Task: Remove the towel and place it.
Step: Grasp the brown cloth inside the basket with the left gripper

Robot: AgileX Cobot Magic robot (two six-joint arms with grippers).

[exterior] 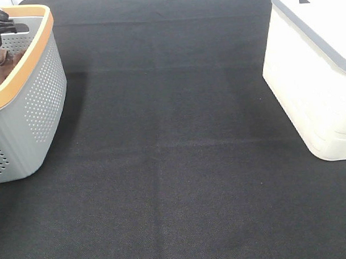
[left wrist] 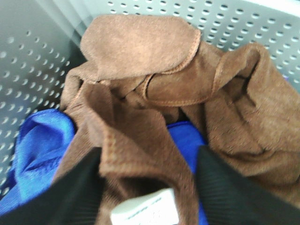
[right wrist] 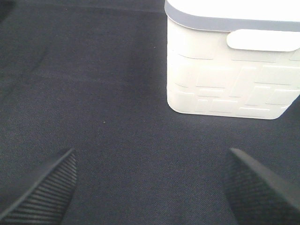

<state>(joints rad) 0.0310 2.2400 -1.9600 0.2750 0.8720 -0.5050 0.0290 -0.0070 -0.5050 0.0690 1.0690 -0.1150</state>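
Note:
A brown towel (left wrist: 140, 51) lies crumpled in the grey perforated basket (exterior: 41, 94), on top of a blue cloth (left wrist: 40, 140). A strip of the towel also shows in the exterior high view (exterior: 3, 70). My left gripper (left wrist: 147, 187) is down inside the basket, open, with its black fingers (left wrist: 77, 187) on either side of a fold of the towel that carries a white label (left wrist: 145, 213). My right gripper (right wrist: 150, 187) is open and empty over the black table, apart from the towel. It is out of the exterior high view.
A white lidded bin (exterior: 319, 84) stands at the right of the table and shows ahead of the right gripper (right wrist: 229, 75). The basket has an orange rim (exterior: 28, 52). A black cloth (exterior: 174, 163) covers the table between basket and bin.

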